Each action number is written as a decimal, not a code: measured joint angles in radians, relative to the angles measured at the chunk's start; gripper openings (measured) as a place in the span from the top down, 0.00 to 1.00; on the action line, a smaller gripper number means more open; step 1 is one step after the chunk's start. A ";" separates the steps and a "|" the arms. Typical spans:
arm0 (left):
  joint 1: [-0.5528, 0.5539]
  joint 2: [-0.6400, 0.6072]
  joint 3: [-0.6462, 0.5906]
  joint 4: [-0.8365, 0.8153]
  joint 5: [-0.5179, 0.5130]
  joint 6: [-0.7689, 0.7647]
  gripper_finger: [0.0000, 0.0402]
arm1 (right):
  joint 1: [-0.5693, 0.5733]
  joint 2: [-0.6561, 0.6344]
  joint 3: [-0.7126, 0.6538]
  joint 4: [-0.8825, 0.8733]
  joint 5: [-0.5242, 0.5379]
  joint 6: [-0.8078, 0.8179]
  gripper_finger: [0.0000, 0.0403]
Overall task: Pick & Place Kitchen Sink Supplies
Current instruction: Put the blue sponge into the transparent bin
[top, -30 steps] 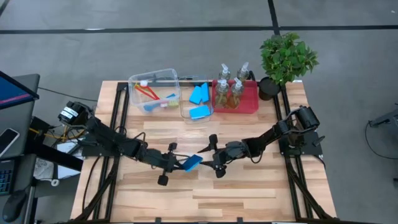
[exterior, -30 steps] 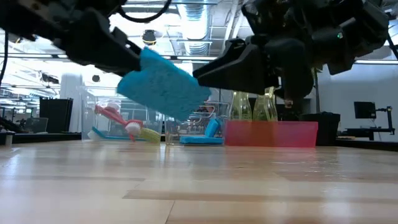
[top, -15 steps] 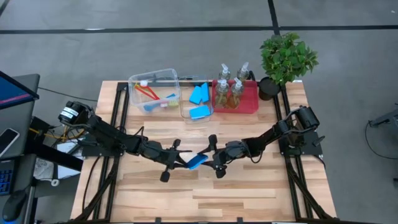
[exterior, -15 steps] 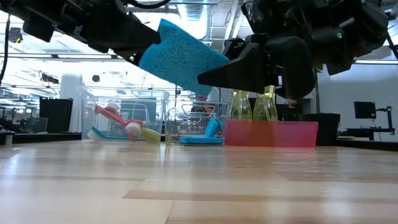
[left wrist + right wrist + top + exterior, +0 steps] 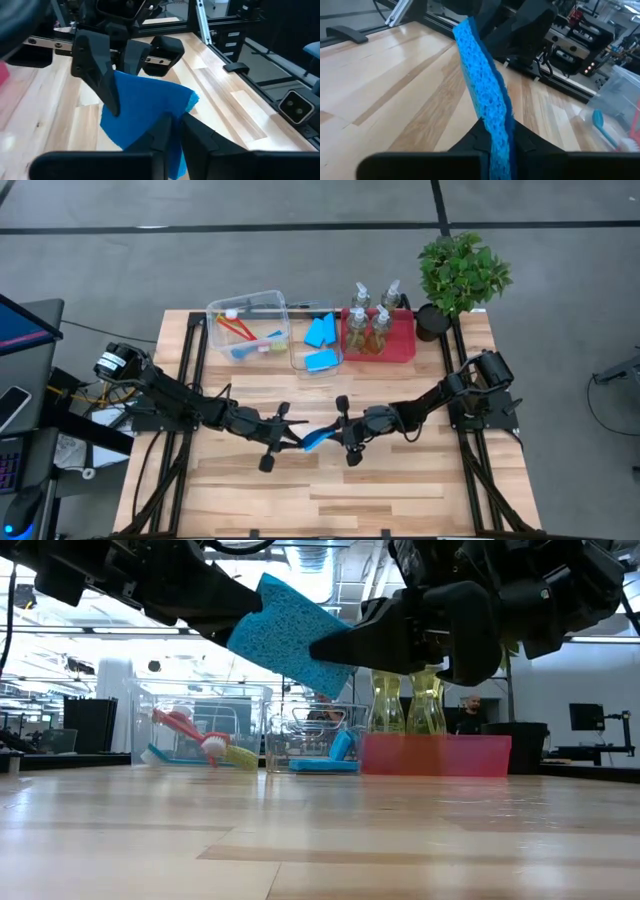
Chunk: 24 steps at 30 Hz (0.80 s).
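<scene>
A flat blue sponge (image 5: 315,440) hangs in the air over the middle of the table, between my two grippers. My left gripper (image 5: 297,442) reaches in from the table's left and is shut on the sponge's left end. My right gripper (image 5: 336,438) reaches in from the right and is shut on its right end. In the low view the sponge (image 5: 290,635) slants down toward the right gripper, well above the wood. The right wrist view shows it edge-on (image 5: 482,85). My left gripper pinches the sponge's left end (image 5: 145,127) between its two fingers, one on each broad face. The fingers come roughly level from the table's left. The sponge is lifted clear of the table and tilted. My right gripper pinches the sponge's right end (image 5: 495,122) between its two fingers, one on each broad face. The fingers come level from the table's right, along the sponge's length. The sponge stands on edge between them, clear of the table.
At the far edge stand a clear bin (image 5: 248,325) with brushes, a clear bin (image 5: 318,345) with blue sponges, and a red tray (image 5: 395,345) with pump bottles. A potted plant (image 5: 460,275) is at the far right. Bare wood lies near the front edge.
My left gripper has carried the sponge up and toward the right gripper, turning it more on edge. My right gripper, open a second ago, has shut on the sponge's right end. Both grippers now hold it.
</scene>
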 joint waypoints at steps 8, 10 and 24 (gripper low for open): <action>-0.018 0.000 0.000 0.000 -0.059 0.083 0.74 | 0.000 -0.007 0.000 -0.004 0.002 0.006 0.97; -0.031 0.000 0.000 0.000 -0.078 0.107 0.68 | 0.000 -0.007 0.000 -0.004 0.007 0.006 0.99; -0.065 0.000 0.000 -0.005 -0.315 0.158 0.44 | 0.000 -0.008 0.001 0.064 0.056 0.040 0.98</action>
